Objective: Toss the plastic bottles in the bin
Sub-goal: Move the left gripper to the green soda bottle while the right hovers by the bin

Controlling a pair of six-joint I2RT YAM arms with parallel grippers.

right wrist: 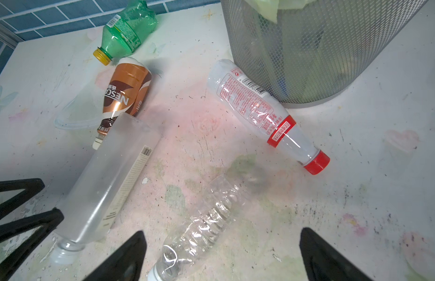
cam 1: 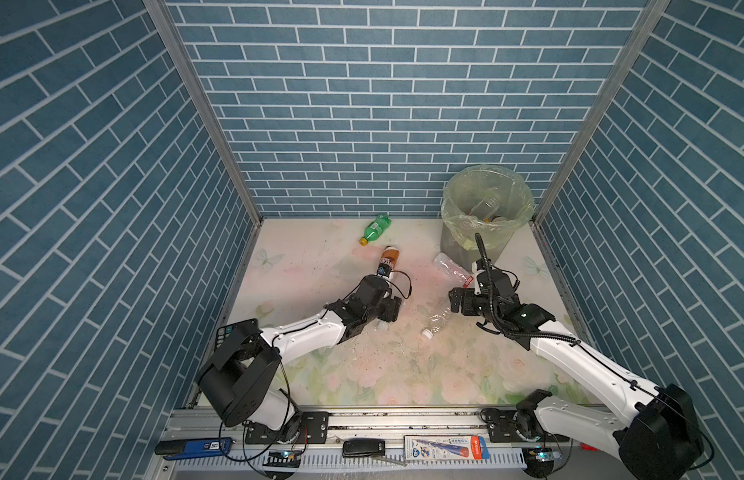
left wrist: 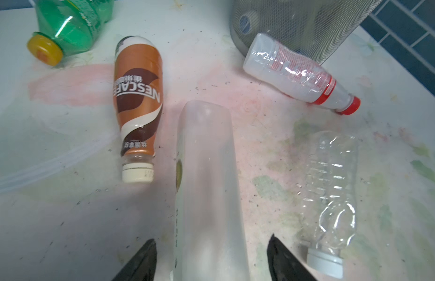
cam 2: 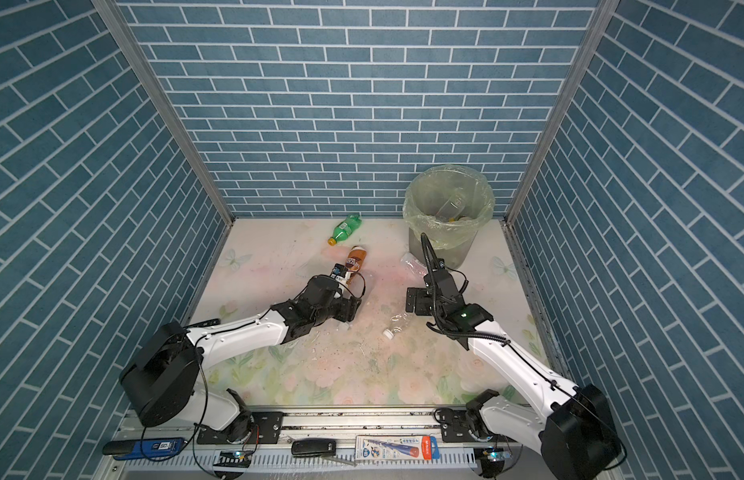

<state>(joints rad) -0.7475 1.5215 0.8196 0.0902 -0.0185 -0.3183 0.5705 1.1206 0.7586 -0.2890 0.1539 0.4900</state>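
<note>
A frosted clear bottle (left wrist: 206, 182) lies on the floral table between the fingers of my left gripper (left wrist: 212, 258), which is open with a gap on each side. Beside it lie a brown coffee bottle (left wrist: 137, 97) and a green bottle (cam 1: 376, 227) farther back. My right gripper (right wrist: 222, 243) stands open wide over a crumpled clear bottle (right wrist: 201, 226) with a white cap, not touching it. A clear bottle with a red cap (right wrist: 255, 107) rests against the foot of the bin (cam 1: 486, 195), a grey mesh basket with a pale green bag, at the back right.
Blue brick walls (cam 1: 362, 124) close in the back and both sides. The bin holds bottles (cam 1: 488, 205) inside. Along the front rail (cam 1: 403, 419) lie a blue tool (cam 1: 195, 446), a black remote (cam 1: 364, 448) and a flat box (cam 1: 445, 446).
</note>
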